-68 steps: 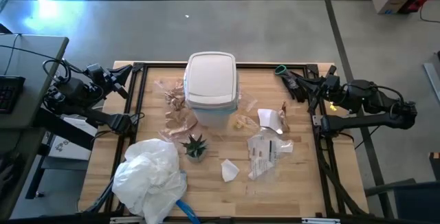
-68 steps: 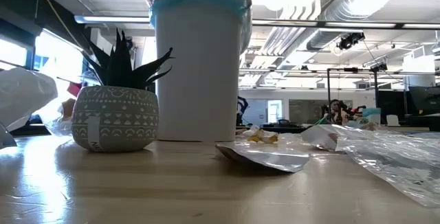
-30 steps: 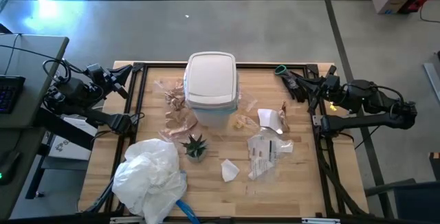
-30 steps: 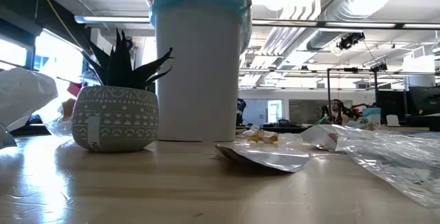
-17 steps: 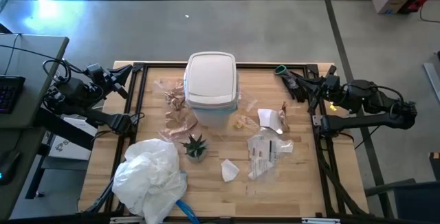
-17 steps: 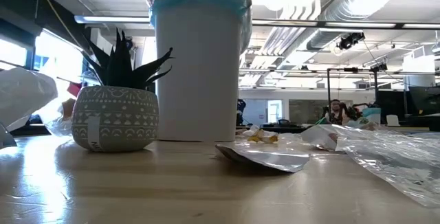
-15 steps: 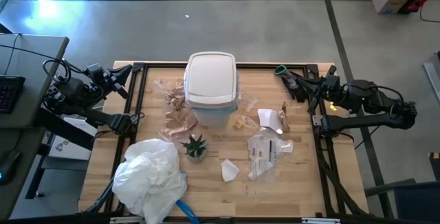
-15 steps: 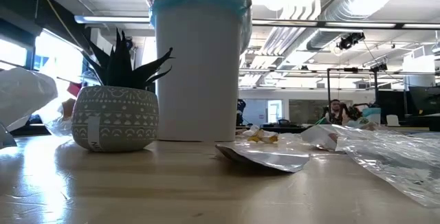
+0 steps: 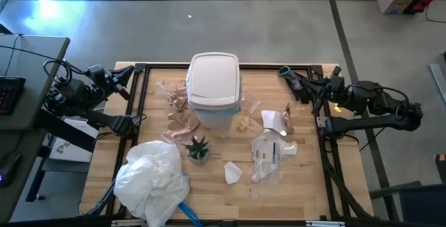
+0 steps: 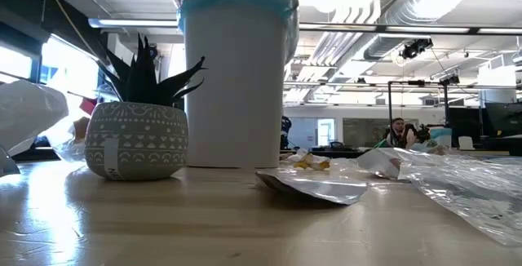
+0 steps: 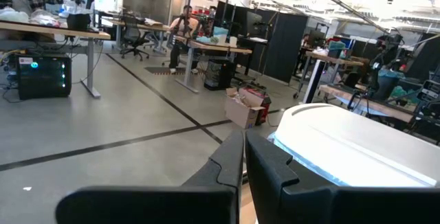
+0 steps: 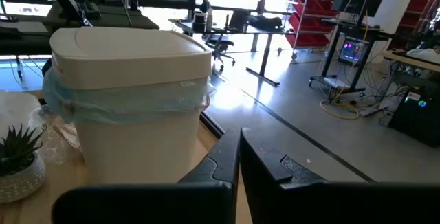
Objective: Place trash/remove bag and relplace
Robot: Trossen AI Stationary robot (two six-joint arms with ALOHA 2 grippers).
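From above, your left gripper [image 9: 124, 76] waits at the table's far left corner and your right gripper [image 9: 291, 81] at the far right corner, both well above the table. The bin [image 9: 214, 81] stands far-centre with its lid on. The trash lies around it: brown paper [image 9: 180, 112] to its left, a white scrap [image 9: 232, 173] near the middle, clear wrappers [image 9: 268, 154] to the right. A loose bag [image 9: 152, 175] sits bunched at the near left, with the plant [image 9: 197, 147] between it and the bin.

At table level, the blue liner [image 10: 236, 5] shows folded over the bin's rim, under the lid. The plant stands left of the bin, wrappers [image 10: 465, 180] spread to the right.

In the left wrist view, your fingers [image 11: 265, 165] are pressed together, holding nothing, aimed toward the lid [image 11: 357, 141].

In the right wrist view, the fingers [image 12: 258, 165] are likewise closed and empty, facing the bin [image 12: 134, 114].

No step looks begun. I'd judge the lid must come off first, or the trash has nowhere to go. You will need to spread the fingers before reaching for anything, and the thin wrappers will likely slip.
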